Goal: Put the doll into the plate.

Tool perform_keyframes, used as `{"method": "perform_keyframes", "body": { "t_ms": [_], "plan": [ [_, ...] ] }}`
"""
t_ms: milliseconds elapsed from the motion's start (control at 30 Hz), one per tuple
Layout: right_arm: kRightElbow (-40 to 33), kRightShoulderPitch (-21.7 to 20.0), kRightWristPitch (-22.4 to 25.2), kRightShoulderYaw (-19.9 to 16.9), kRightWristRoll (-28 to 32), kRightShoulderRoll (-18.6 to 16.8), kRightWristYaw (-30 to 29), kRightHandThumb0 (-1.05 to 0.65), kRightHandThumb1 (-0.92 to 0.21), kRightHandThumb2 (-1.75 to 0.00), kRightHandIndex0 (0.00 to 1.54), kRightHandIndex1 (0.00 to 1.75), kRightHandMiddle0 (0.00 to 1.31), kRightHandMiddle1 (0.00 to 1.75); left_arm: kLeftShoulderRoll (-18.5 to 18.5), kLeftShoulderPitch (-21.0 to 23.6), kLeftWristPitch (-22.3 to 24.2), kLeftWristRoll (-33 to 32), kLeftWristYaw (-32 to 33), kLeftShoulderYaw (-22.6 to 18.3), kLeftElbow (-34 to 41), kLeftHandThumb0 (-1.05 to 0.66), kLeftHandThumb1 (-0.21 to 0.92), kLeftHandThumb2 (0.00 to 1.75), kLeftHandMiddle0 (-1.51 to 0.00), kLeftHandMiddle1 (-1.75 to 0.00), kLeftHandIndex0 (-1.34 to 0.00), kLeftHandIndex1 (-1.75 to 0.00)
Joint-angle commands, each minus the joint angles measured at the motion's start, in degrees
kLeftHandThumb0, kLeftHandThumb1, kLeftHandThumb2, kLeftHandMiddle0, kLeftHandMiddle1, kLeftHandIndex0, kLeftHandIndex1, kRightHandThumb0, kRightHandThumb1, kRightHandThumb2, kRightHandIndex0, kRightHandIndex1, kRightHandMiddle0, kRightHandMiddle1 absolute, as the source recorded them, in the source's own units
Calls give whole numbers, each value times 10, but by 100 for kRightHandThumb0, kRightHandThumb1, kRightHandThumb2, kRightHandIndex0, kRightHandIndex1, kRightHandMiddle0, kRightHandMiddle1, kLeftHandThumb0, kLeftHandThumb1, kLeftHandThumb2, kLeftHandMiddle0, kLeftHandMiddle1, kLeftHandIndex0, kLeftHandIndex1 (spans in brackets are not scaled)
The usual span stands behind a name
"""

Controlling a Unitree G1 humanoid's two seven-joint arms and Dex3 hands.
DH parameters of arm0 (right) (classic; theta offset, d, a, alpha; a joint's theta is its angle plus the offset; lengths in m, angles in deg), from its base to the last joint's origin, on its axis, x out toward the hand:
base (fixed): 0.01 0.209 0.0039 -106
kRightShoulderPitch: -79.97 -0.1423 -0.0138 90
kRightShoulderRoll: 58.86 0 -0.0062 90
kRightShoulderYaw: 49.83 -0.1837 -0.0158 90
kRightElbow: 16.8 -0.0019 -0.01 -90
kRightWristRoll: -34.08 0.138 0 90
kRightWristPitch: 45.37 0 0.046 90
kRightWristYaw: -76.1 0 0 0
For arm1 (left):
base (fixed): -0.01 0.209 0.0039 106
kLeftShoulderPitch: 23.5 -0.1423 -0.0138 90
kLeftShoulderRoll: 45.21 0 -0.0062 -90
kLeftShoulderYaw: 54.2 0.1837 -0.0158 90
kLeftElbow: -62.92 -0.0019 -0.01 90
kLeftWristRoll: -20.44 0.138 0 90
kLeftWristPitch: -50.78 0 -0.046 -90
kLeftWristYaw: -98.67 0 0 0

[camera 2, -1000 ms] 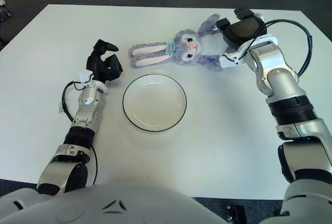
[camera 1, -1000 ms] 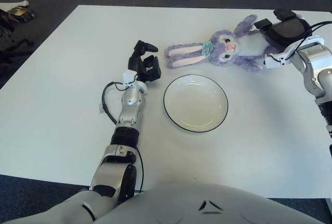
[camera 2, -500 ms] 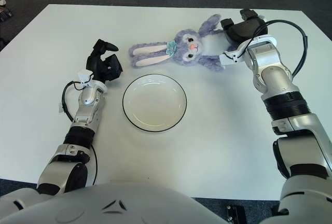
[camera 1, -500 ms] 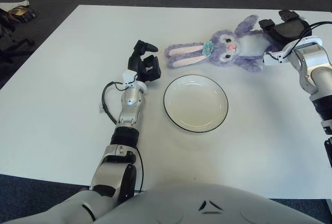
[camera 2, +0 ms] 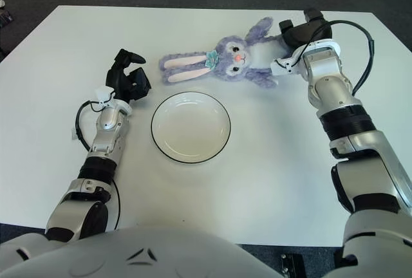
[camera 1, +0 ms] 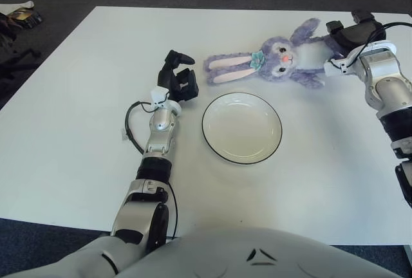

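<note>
A purple plush bunny doll (camera 1: 283, 58) lies on its back on the white table, ears pointing left, just behind a white plate (camera 1: 242, 130) with a thin dark rim. The plate holds nothing. My right hand (camera 1: 353, 33) is at the doll's right end, over its legs and lower body; it is open and not gripping the doll. My left hand (camera 1: 178, 77) shows left of the plate, fingers relaxed and holding nothing.
The white table (camera 1: 77, 162) spreads wide around the plate, with dark carpet beyond its far edge. A black cable (camera 1: 132, 127) loops beside my left wrist. Some small clutter (camera 1: 22, 14) lies on the floor at the far left.
My right hand has shifted slightly away and to the right along the doll's lower body. The doll, the plate and my left hand have stayed put.
</note>
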Motion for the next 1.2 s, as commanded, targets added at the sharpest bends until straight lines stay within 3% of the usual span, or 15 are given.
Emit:
{"method": "perform_keyframes", "body": {
  "t_ms": [0, 633, 900, 1167],
  "plan": [
    [25, -14, 6, 9, 1, -9, -15, -89, -87, -31, 0, 0, 0, 17, 6, -38, 7, 4, 7, -7, -26, -42, 52, 106, -100, -175, -45, -175],
    [137, -56, 31, 32, 30, -46, -8, -86, -81, -32, 0, 0, 0, 1, 4, -38, 17, 4, 21, -9, -19, -42, 51, 107, -102, -175, -46, -175],
    [158, -64, 43, 29, 64, -58, 5, -81, -63, -56, 0, 0, 0, 0, 4, -38, 16, 4, 24, -8, -16, -42, 50, 108, -102, -175, -47, -175],
    [223, -81, 11, 37, 96, -67, -33, -74, -49, -71, 2, 1, 0, 10, 2, -38, 15, 3, 26, -8, -17, -43, 50, 109, -102, -175, -47, -175]
  ]
}}
